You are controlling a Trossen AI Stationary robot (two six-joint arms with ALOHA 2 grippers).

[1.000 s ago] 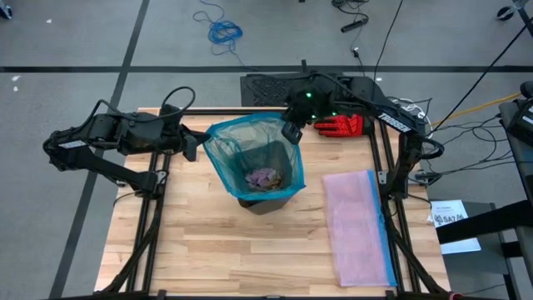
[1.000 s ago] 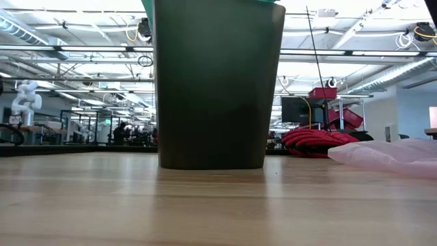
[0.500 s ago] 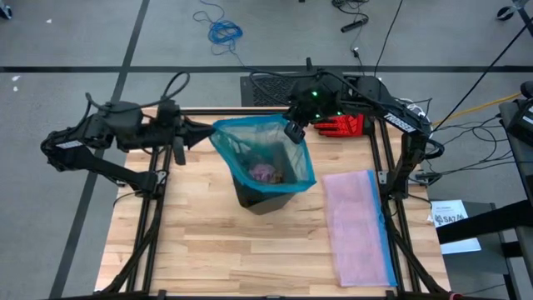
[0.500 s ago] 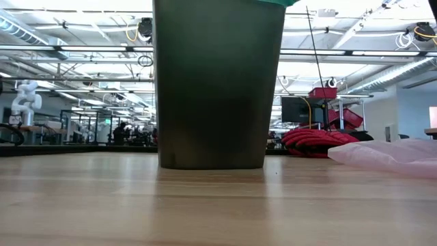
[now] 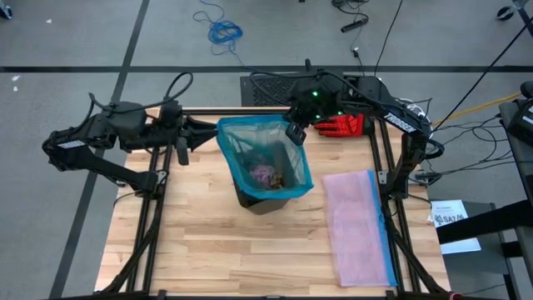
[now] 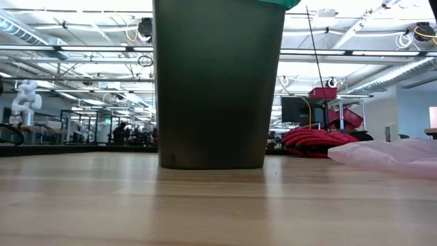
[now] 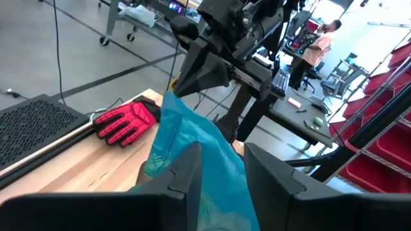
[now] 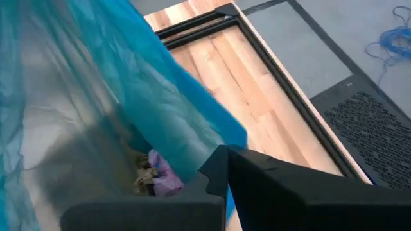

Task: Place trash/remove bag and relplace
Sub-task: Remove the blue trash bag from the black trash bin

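Observation:
A dark bin (image 6: 218, 82) stands mid-table, lined with the teal bag (image 5: 265, 150), whose rim is raised above the bin. Trash lies at the bag's bottom: a purple crumple with brown wads (image 5: 266, 173), also seen in the right wrist view (image 8: 159, 178). My right gripper (image 5: 293, 132) is shut on the bag's far right rim. My left gripper (image 5: 206, 133) stands open just left of the bag's left rim. In the left wrist view, teal plastic (image 7: 192, 138) shows past the gap between its fingers (image 7: 221, 176). My right gripper pinches the bag's rim at its far right corner (image 8: 196, 151) between its two shut fingers, slanting down from the table's far right. The rim is held up above the bin, and the plastic runs down from the fingers. My left gripper is open at the bag's left rim (image 5: 220, 129); I cannot tell whether it touches the plastic.
A red-and-black glove (image 5: 340, 126) lies at the table's far right edge. A pale pink bag with a blue edge (image 5: 358, 225) lies flat on the right side. Bare wood lies near and left of the bin. A person (image 7: 321, 45) is in the room behind.
My left gripper has opened and let go of the bag's left rim, and it has tipped up and rolled. The freed left rim has drawn back toward the bin, so the bag's mouth sits farther right. My right gripper has kept its hold.

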